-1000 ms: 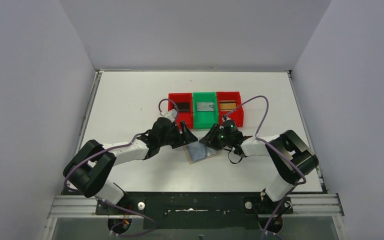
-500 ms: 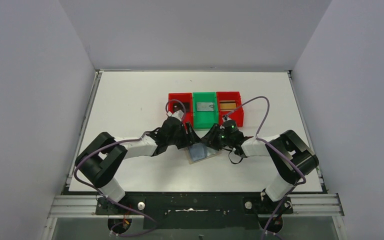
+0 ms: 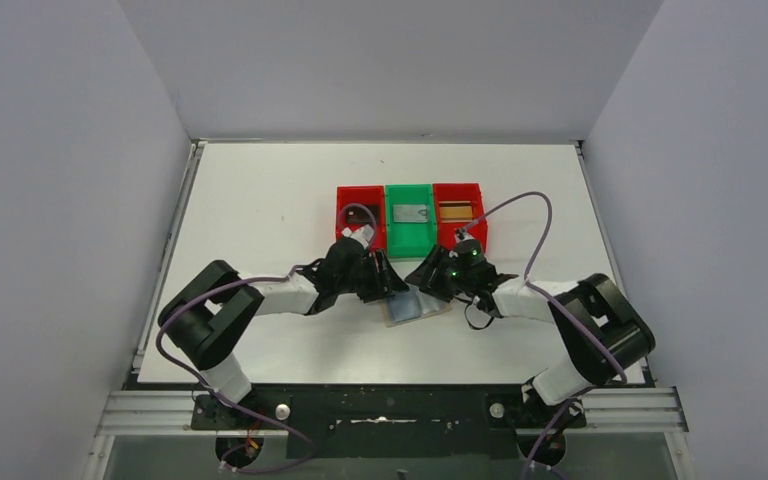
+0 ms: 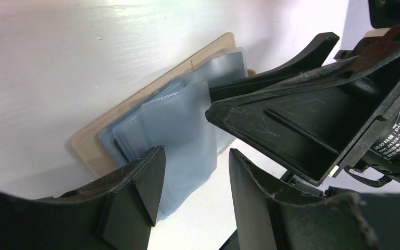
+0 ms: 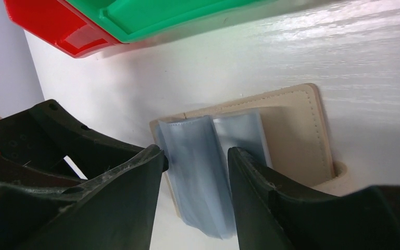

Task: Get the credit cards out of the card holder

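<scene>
Your left arm has slid right. Both grippers now meet over the open card holder [image 3: 415, 308], just on the near side of the bins [image 3: 410, 246]. The left gripper [image 4: 197, 162] and the right gripper [image 5: 195, 156] are each half open, with the blue sleeves [image 5: 185, 136] in the gap.

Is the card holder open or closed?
Open: the card holder lies flat on the table, its blue sleeves exposed.

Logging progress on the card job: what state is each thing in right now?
Holder: open, lying flat, blue sleeves exposed.
Left tool: open, straddling a sleeve.
Right tool: open, straddling a sleeve.
Dark card: out, in left red bin.
Grey card: out, in green bin.
Gold card: out, in right red bin.
</scene>
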